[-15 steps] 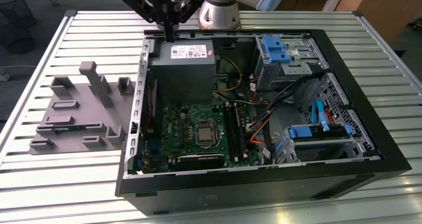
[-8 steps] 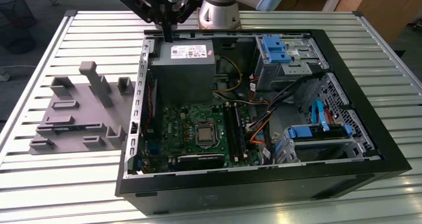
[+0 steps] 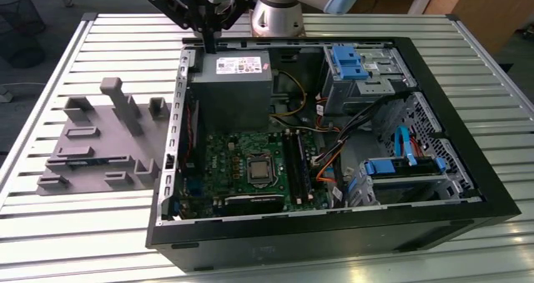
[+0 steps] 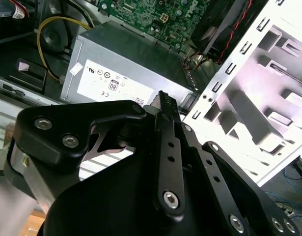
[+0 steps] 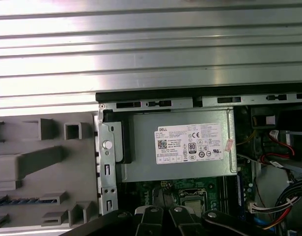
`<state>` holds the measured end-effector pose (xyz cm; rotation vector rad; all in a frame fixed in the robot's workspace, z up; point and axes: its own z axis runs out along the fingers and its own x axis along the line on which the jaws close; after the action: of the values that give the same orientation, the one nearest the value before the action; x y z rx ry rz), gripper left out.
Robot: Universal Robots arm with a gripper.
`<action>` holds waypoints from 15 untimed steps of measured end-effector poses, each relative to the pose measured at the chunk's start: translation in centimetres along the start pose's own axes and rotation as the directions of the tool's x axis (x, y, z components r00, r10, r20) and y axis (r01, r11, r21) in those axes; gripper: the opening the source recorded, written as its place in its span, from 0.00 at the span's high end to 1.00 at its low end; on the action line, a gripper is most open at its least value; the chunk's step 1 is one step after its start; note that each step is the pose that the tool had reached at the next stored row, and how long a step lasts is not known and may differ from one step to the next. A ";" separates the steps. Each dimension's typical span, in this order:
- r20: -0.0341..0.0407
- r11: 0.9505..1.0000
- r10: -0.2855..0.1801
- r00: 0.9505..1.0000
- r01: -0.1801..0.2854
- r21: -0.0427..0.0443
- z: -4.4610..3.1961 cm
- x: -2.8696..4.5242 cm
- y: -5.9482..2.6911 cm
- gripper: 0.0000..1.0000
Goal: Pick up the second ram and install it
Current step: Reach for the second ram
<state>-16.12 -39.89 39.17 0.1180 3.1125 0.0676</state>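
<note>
Black claw (image 3: pixel 207 47), narrow, empty, over case (image 3: pixel 351 230); blue ram (image 5: pixel 18 200) in grey rack (image 5: pixel 23 167); closed approach could knock it.

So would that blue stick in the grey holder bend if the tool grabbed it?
Probably not: the ram looks like a thin, flat board, so likely stiff. Being so slim, it is probably light. Its row of small chips suggests it is fragile.

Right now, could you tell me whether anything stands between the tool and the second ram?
The tool hangs over the power supply; the second ram lies in the grey holder outside. The case's side wall and the holder's posts stand between.
</note>
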 end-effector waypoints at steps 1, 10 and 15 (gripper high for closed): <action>0.000 1.000 0.000 1.000 0.000 0.000 0.00 0.05 0.00 0.89; 0.000 1.000 0.000 1.000 0.000 0.000 0.01 0.60 -0.05 0.89; 0.000 1.000 0.000 1.000 0.000 0.000 0.01 0.91 -0.07 0.89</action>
<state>-17.03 -39.89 39.14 0.1180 3.1126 0.0676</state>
